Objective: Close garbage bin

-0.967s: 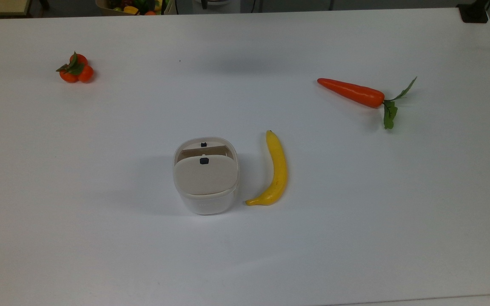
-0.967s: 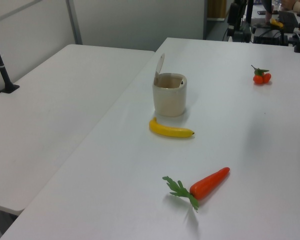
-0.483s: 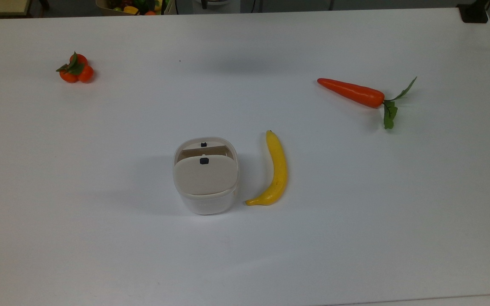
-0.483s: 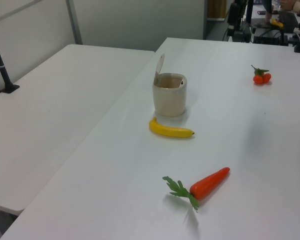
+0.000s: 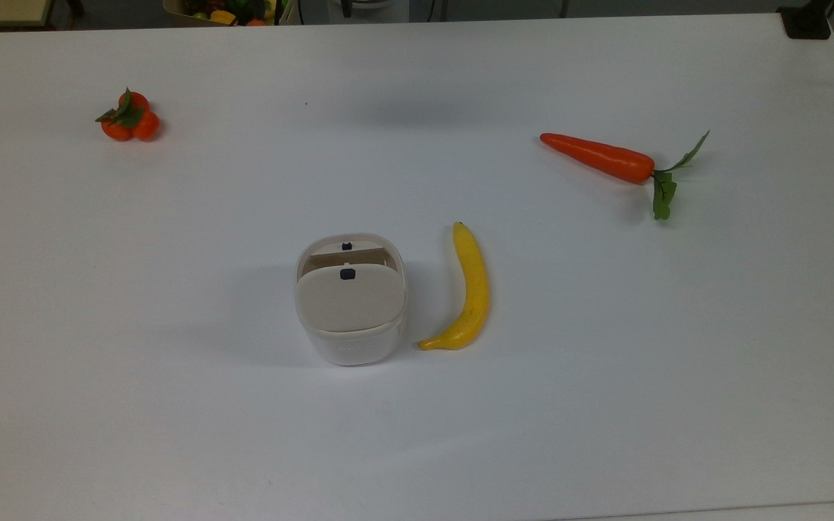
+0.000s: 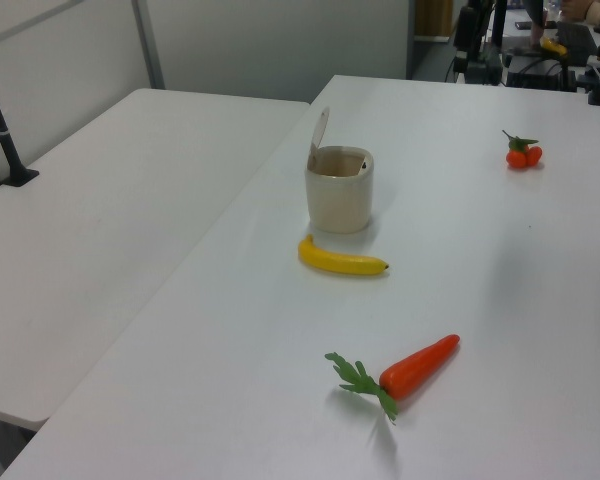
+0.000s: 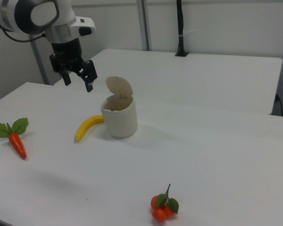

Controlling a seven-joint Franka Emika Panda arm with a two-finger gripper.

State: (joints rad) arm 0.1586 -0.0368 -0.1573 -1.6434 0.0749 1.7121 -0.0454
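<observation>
The garbage bin is a small white rounded tub near the middle of the white table. Its beige lid with a small dark button stands raised on its hinge, leaving the mouth uncovered. The bin and its upright lid also appear in the left view. In the right view the bin has its lid tipped up behind the mouth. My gripper hangs open and empty in the air, up and toward the right view's left of the bin, well apart from it.
A yellow banana lies right beside the bin. A carrot lies farther toward the top view's right, and a cluster of small orange fruits lies far to the top view's left. A second white table adjoins this one.
</observation>
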